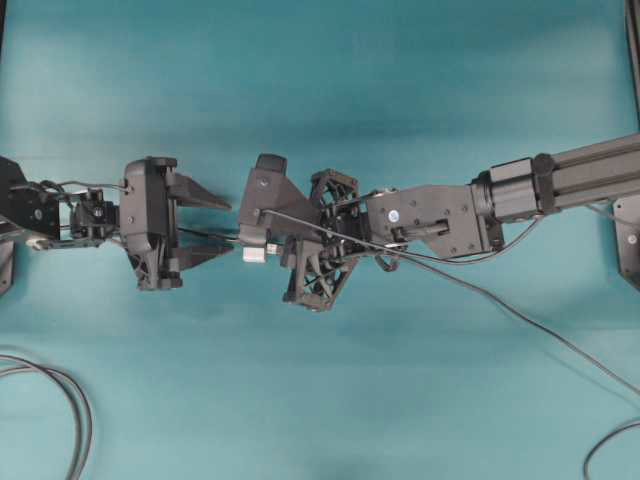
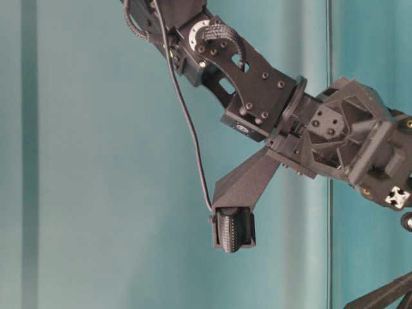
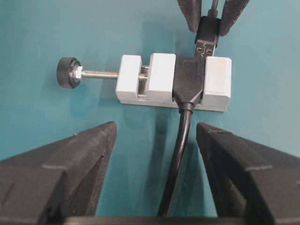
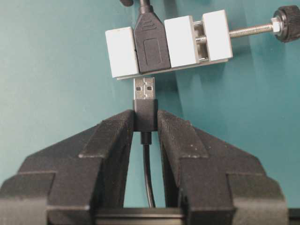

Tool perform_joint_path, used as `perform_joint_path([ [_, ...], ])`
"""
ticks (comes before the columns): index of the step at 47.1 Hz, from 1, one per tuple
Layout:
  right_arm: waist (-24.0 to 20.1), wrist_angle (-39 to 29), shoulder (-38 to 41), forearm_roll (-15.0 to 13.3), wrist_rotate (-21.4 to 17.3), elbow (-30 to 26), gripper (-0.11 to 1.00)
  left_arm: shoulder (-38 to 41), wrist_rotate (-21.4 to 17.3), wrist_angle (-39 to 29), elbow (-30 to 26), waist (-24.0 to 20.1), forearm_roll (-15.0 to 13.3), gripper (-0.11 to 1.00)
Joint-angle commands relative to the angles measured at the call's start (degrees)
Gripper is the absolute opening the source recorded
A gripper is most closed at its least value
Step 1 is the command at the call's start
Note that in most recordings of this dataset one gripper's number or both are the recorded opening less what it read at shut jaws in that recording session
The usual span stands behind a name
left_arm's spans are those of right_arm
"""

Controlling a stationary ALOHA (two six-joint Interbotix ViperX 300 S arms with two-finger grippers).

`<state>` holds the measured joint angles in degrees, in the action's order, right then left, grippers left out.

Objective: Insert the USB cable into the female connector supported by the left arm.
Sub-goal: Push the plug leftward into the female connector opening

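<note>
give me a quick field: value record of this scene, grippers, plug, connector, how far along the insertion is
left gripper: open, fingers either side of the connector's cable, touching nothing
right gripper: shut on USB cable just behind the plug
plug: metal tip bare, aimed at the connector mouth, small gap left
female connector: black, clamped in a white screw vise lying on the teal table
insertion: not yet done

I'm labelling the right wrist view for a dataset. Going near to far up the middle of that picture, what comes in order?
Right end effector, shut on the USB cable → the cable's metal plug tip → female connector, clamped in the small white vise.
</note>
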<state>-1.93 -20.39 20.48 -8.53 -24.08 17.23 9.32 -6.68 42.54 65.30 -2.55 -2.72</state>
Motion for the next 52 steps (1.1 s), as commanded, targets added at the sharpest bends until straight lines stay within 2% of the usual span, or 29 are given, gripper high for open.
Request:
perform_joint_path([
  [1,-0.1,0.4,-1.3,-0.2,0.1,-1.4,0.21,-0.4,-0.9,0.2,-0.5,-0.2,0.1,0.77],
  [52,0.2,-0.6,-2.3,-0.2,2.1,-1.8,0.21,-0.4,-1.0,0.1,-0.9,-0.2,0.1,0.77],
])
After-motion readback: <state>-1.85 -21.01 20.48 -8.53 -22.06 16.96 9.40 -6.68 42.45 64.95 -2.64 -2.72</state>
